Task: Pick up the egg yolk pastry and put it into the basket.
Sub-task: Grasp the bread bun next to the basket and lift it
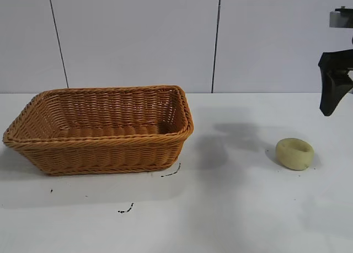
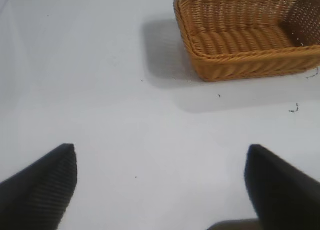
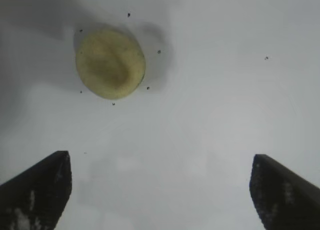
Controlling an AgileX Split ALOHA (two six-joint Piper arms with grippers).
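The egg yolk pastry (image 1: 294, 153), a pale yellow-cream puck with a dimple on top, lies on the white table at the right. It also shows in the right wrist view (image 3: 110, 64). The orange-brown wicker basket (image 1: 33, 138) stands at the left and looks empty inside; it also shows in the left wrist view (image 2: 200, 64). My right gripper (image 1: 334, 96) hangs open and empty above the table, up and to the right of the pastry, apart from it; in its own view (image 3: 160, 165) the pastry lies beyond the fingertips. My left gripper (image 2: 161, 157) is open and empty over bare table, out of the exterior view.
The white table (image 1: 231, 209) carries small dark specks in front of the basket (image 1: 126, 210) and around the pastry. A pale panelled wall (image 1: 138, 38) stands behind the table.
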